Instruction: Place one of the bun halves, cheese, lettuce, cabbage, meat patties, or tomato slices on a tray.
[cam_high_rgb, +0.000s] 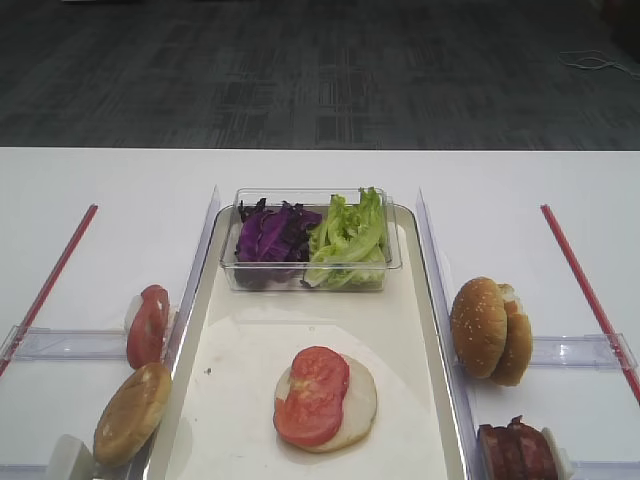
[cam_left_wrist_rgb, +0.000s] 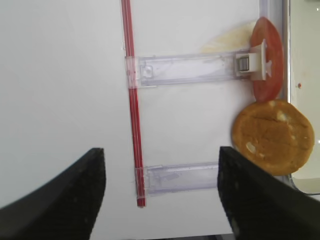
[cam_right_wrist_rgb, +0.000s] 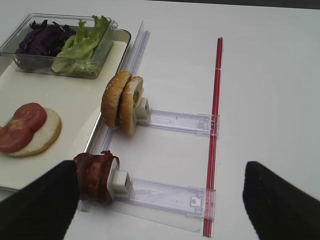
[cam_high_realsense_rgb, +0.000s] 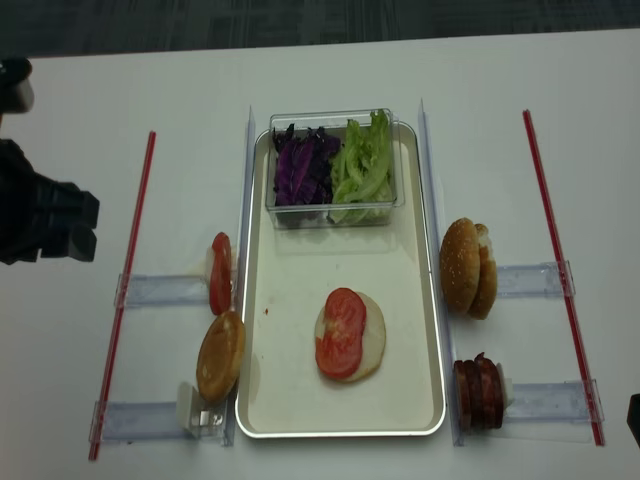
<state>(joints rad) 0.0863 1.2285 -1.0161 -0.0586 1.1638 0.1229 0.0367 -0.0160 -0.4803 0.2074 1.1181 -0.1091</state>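
The silvery tray (cam_high_realsense_rgb: 340, 432) lies mid-table. On its cream floor a flat bun half (cam_high_rgb: 358, 410) carries two tomato slices (cam_high_rgb: 312, 395). A clear tub at the tray's far end holds cabbage (cam_high_rgb: 275, 235) and lettuce (cam_high_rgb: 348, 238). Left of the tray, one tomato slice (cam_left_wrist_rgb: 267, 60) and a bun half (cam_left_wrist_rgb: 272, 136) stand in holders. To its right stand two bun halves (cam_right_wrist_rgb: 122, 102) and the meat patties (cam_right_wrist_rgb: 95, 177). My left gripper (cam_left_wrist_rgb: 162, 195) hovers open over bare table left of that bun. My right gripper (cam_right_wrist_rgb: 160, 202) is open to the right of the patty holder's rail. Cheese shows beside the tomato slice left of the tray.
A red strip (cam_high_rgb: 50, 280) runs along the table on the left and another (cam_high_rgb: 590, 290) on the right. Clear plastic rails (cam_right_wrist_rgb: 180, 120) link the strips to the food holders. The left arm's dark body (cam_high_realsense_rgb: 40, 215) hangs over the table's left edge.
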